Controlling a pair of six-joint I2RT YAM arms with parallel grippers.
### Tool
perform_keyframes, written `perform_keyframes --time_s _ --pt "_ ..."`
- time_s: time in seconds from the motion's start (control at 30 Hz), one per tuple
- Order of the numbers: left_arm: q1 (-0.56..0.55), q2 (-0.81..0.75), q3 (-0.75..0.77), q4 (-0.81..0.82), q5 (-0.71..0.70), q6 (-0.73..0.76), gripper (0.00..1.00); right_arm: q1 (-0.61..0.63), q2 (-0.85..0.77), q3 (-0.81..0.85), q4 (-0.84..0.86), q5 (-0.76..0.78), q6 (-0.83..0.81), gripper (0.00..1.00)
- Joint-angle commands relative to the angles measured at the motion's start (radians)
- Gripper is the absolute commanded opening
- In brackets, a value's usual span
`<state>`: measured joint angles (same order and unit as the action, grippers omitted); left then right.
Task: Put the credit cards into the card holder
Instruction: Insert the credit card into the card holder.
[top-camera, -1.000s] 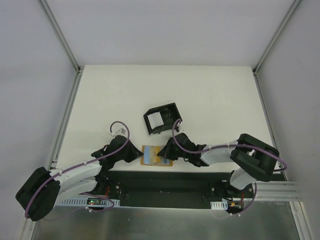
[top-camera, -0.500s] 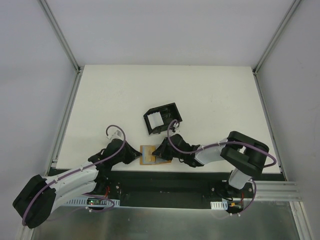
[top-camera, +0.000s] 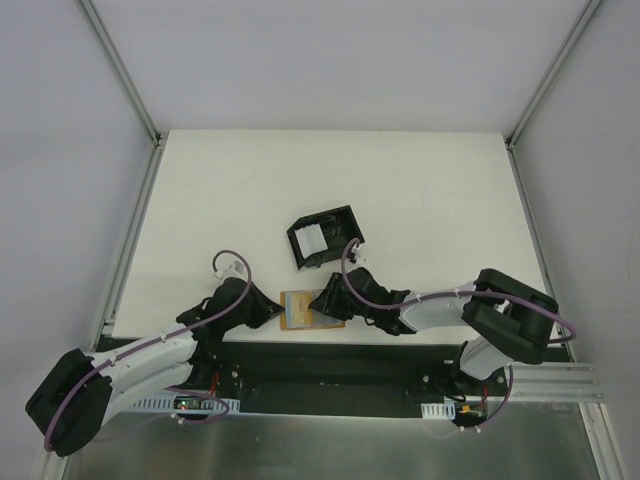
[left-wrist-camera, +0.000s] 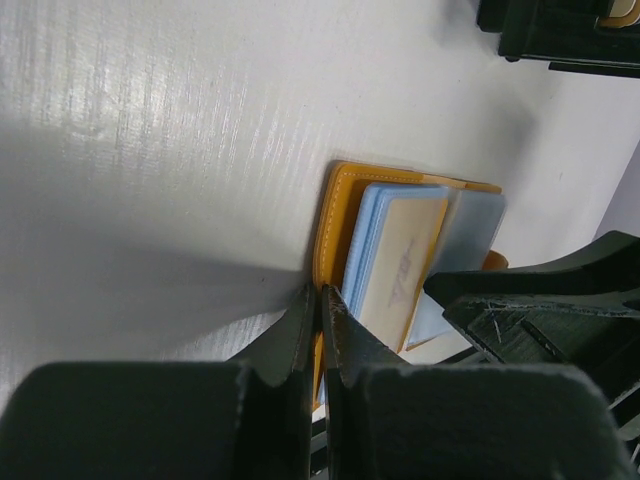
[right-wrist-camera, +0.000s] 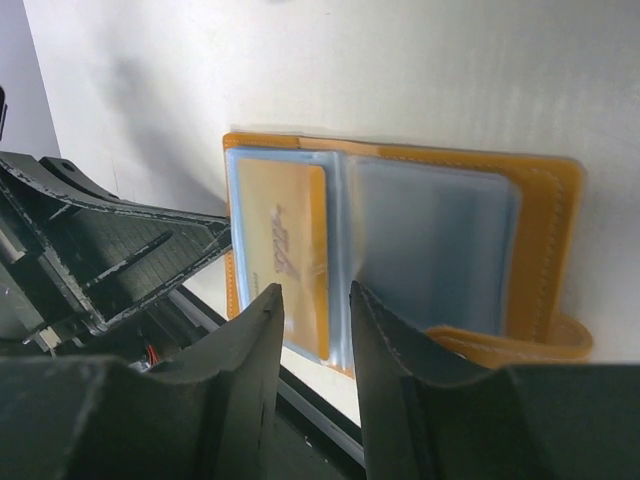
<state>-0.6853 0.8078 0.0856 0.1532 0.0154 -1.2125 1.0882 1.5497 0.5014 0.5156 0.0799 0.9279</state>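
The tan-orange wallet (top-camera: 312, 312) lies open at the table's near edge, with clear sleeves showing. A tan-orange credit card (right-wrist-camera: 285, 240) sits in the left sleeve; it also shows in the left wrist view (left-wrist-camera: 405, 262). My left gripper (top-camera: 272, 310) is shut on the wallet's left edge (left-wrist-camera: 335, 225), with orange leather between the fingertips. My right gripper (right-wrist-camera: 315, 295) is open by a narrow gap, with its tips over the card's inner edge and the sleeve fold. The black card holder (top-camera: 325, 237) with its white insert stands behind the wallet, apart from both grippers.
The table's near edge and the black base rail (top-camera: 330, 365) run just below the wallet. Metal frame posts (top-camera: 130, 90) stand at the back corners. The white tabletop (top-camera: 420, 200) stretches behind and to both sides of the card holder.
My left arm has stayed almost still at the wallet's left edge. My right gripper has shifted left over the wallet, then back slightly. The wallet has barely moved.
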Motion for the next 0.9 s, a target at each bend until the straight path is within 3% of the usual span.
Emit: perform_keyframes --time_s 0.0,0.13,0.37,0.5,0.87 --pt "0.003 0.028 0.028 -0.038 -0.022 0.040 0.00 -0.004 0.059 0.090 -0.034 -0.061 -0.066 0.36" --pt "0.003 0.040 0.045 -0.038 -0.017 0.065 0.00 -0.004 0.130 0.152 -0.028 -0.124 -0.092 0.36" --pt "0.003 0.053 0.057 -0.038 -0.017 0.087 0.00 -0.002 0.089 0.166 -0.089 -0.097 -0.152 0.18" --pt "0.003 0.047 0.059 -0.041 -0.017 0.093 0.00 -0.017 -0.017 0.181 -0.208 -0.086 -0.250 0.34" --pt "0.003 0.011 0.120 -0.075 0.012 0.176 0.00 -0.198 -0.175 0.377 -0.552 -0.107 -0.515 0.50"
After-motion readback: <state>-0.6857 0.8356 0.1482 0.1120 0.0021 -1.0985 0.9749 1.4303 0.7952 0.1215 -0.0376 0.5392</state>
